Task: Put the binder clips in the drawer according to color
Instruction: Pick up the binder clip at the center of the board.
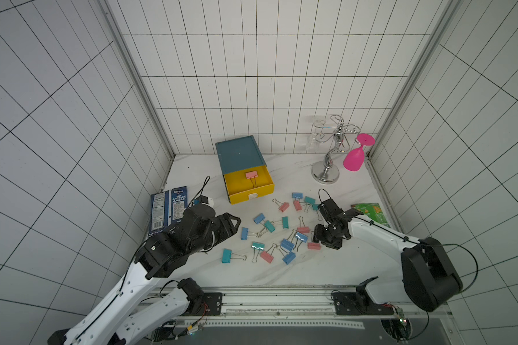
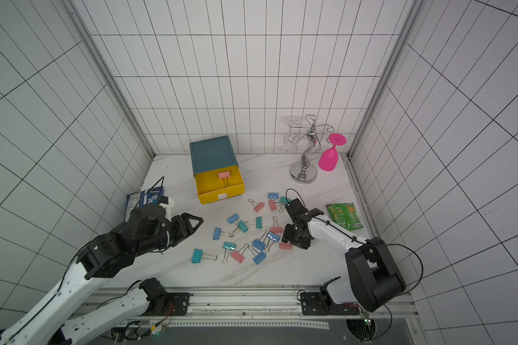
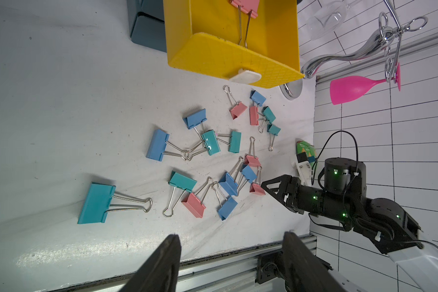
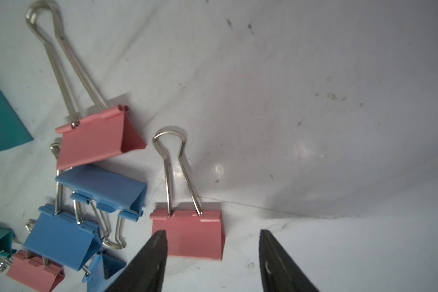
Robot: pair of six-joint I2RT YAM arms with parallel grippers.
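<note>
chip bag [image 2: 138, 199] partly behind left arm [image 2: 123, 239], teal clip [image 4: 0, 113] cut off at the edge

Pink, light-blue and teal binder clips [image 1: 269, 226] with silver wire handles on a white, grey-veined tabletop [image 1: 281, 271]; dark-teal cabinet [image 1: 240, 152] with yellow drawer [image 1: 237, 197] and white pull tab [image 1: 253, 196]; magenta goblet [image 1: 353, 161]; chrome rack [image 1: 326, 175]; white wall tiles [image 1: 251, 74] gridded in dark lines.

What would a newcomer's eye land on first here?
The pulled-out yellow drawer at the back of the table, with a lone pink clip inside. In front of it, pink, blue and teal binder clips lie scattered. The right gripper is open at another pink clip.
</note>
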